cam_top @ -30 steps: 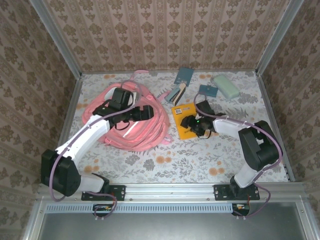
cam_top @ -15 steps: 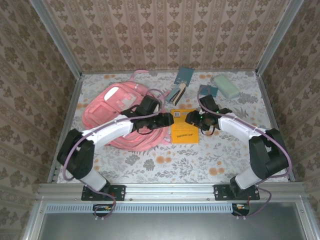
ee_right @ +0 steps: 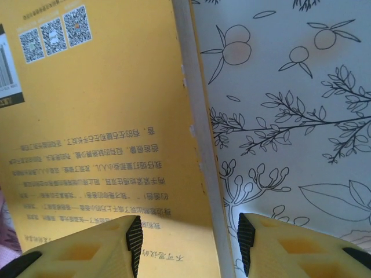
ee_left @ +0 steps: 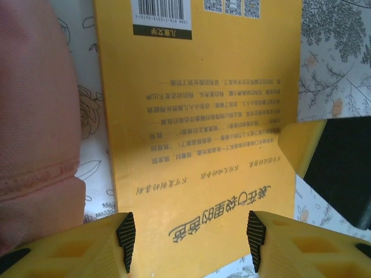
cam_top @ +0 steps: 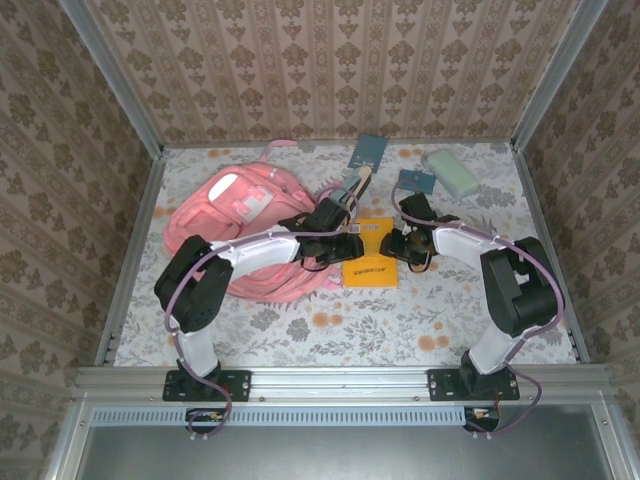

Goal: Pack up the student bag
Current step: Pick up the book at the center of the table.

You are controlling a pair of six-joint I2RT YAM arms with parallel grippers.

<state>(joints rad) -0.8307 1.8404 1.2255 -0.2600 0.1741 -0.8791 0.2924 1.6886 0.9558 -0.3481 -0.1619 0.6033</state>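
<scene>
Closest, the yellow book (cam_top: 370, 268) lies on the floral table (cam_top: 330, 330). Over its cover hangs the left gripper (ee_left: 186, 234), jaws moderately apart, holding nothing. The right gripper (ee_right: 186, 237) straddles its right edge, jaws also apart. Farther back-left, just beside the book, rests the pink student bag (cam_top: 245, 215).

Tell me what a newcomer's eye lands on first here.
The big pink student bag sits slumped on the left of the floral table, easily the largest thing. Beside it, mid-table, a bright yellow book lies flat, with the left fingers spread open over its cover and the right fingers open astride its edge.
</scene>
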